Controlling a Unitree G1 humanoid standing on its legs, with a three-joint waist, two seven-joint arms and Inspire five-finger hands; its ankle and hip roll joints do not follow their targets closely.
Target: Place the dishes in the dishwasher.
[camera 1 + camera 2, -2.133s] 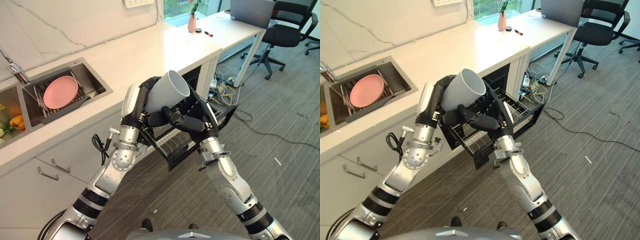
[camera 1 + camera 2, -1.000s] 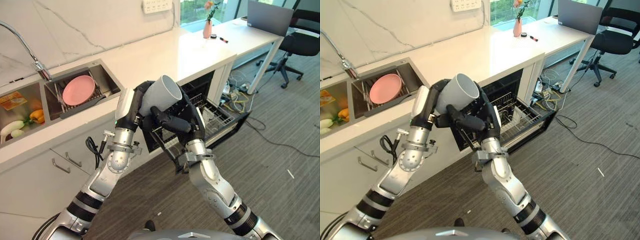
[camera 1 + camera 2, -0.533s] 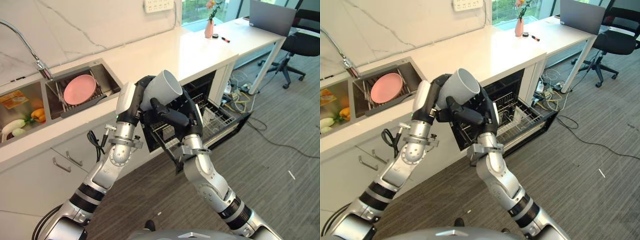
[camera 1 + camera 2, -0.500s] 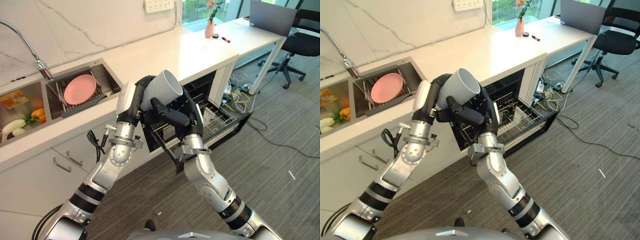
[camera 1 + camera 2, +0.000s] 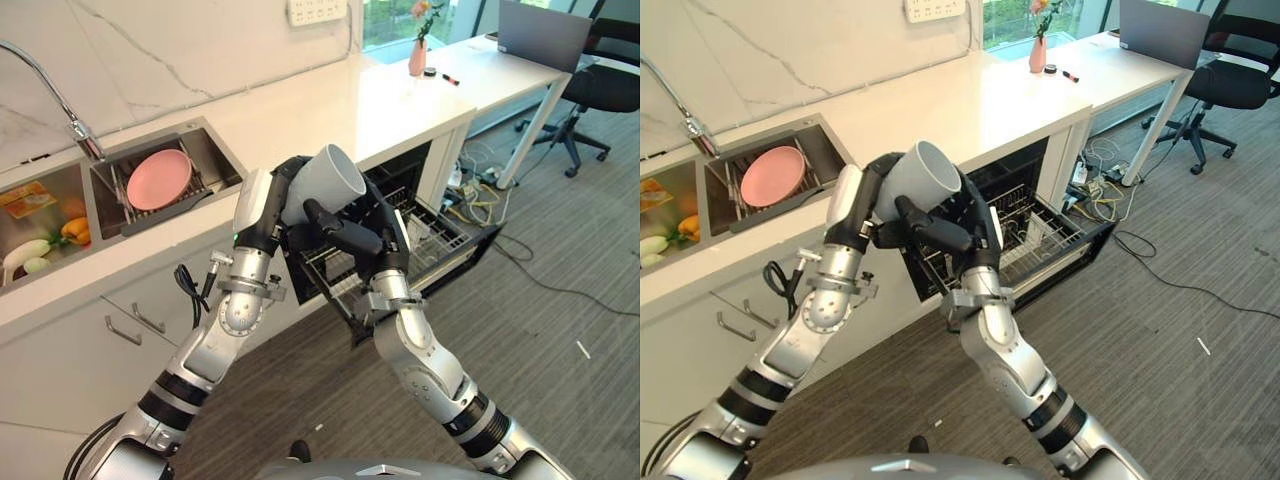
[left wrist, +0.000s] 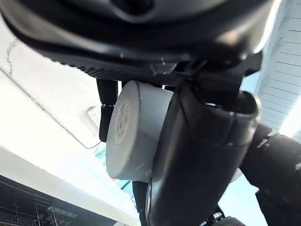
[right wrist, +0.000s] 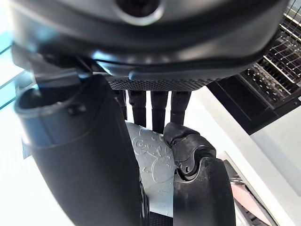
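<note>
Currently a grey cup (image 5: 325,183) is held in mid-air above the pulled-out dishwasher rack (image 5: 425,240), gripped by the left hand (image 5: 268,205) with fingers curled round it; the right hand (image 5: 362,232) is also wrapped on it. Risk, as judged: with two grips on one cup, it could be dropped if one is released early. Embossed cup wall (image 7: 157,165) is shown by the right wrist view; cup base by the left wrist view.

Left hand (image 5: 272,205), right hand (image 5: 362,232): raised together, fingers curled.
</note>
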